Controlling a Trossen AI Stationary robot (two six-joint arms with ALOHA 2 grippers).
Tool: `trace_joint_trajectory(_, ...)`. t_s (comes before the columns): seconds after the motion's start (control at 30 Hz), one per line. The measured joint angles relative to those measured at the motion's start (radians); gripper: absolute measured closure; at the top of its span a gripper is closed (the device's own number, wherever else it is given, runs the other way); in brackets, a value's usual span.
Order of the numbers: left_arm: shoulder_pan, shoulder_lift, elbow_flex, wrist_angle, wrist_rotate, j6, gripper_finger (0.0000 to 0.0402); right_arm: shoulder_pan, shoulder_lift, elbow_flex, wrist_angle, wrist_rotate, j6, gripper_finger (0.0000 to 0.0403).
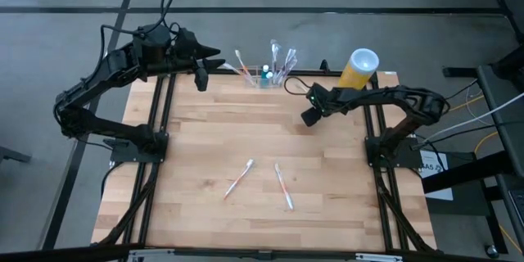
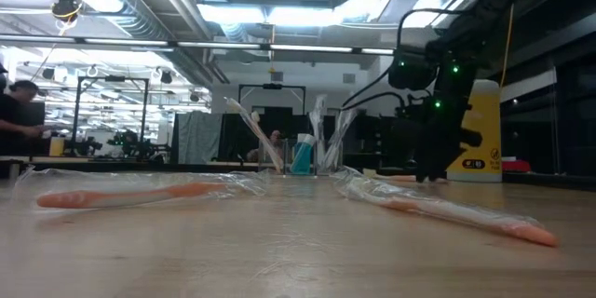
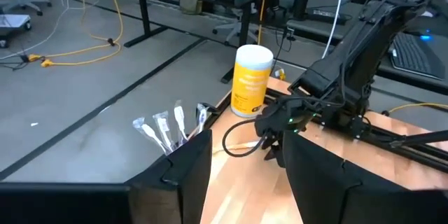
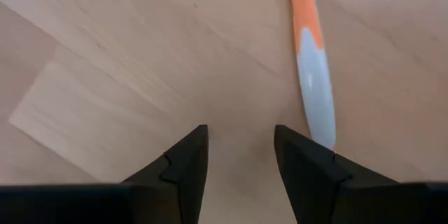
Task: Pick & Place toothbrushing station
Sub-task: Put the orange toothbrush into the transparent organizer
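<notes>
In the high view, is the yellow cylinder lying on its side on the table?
No, the yellow cylinder stands upright at the table's far edge, its white top facing up, beside the right arm.

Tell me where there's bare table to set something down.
Bare wood runs down the left side of the table and between the two wrapped toothbrushes and the right gripper. The far edge is crowded: toothbrushing station, yellow cylinder, left gripper.

Bright ceiling strip lights [image 2: 279,9] glare in the low view, leaving the arm there a dark silhouette. The near wooden surface [image 2: 279,251] blurs softly. From above, light is even, with faint shadows. The wrist views look slightly soft.
</notes>
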Motion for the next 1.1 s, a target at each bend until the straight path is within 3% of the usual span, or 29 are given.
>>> trace_joint_trajectory(0.13,0.0,0.0,0.0,0.0,-0.001,0.001,0.0232,0.014,-0.014,0.05,-0.042,0.008,-0.039,0.0236)
trace_joint_trajectory(0.27,0.0,0.0,0.0,0.0,-0.005,0.011,0.0233,0.017,-0.025,0.107,-0.054,0.086,-0.09,0.0236)
trace_joint_trajectory(0.5,0.0,0.0,0.0,0.0,-0.004,0.01,0.0233,-0.074,-0.021,0.115,-0.095,0.098,-0.149,0.0236)
trace_joint_trajectory(0.77,0.0,0.0,0.0,0.013,0.017,0.008,0.0233,-0.17,-0.004,0.112,-0.096,-0.004,-0.176,0.0236)
trace_joint_trajectory(1.1,-0.033,0.0,0.0,0.015,0.028,-0.008,0.0233,-0.177,0.113,0.116,-0.095,-0.096,-0.182,0.0237)
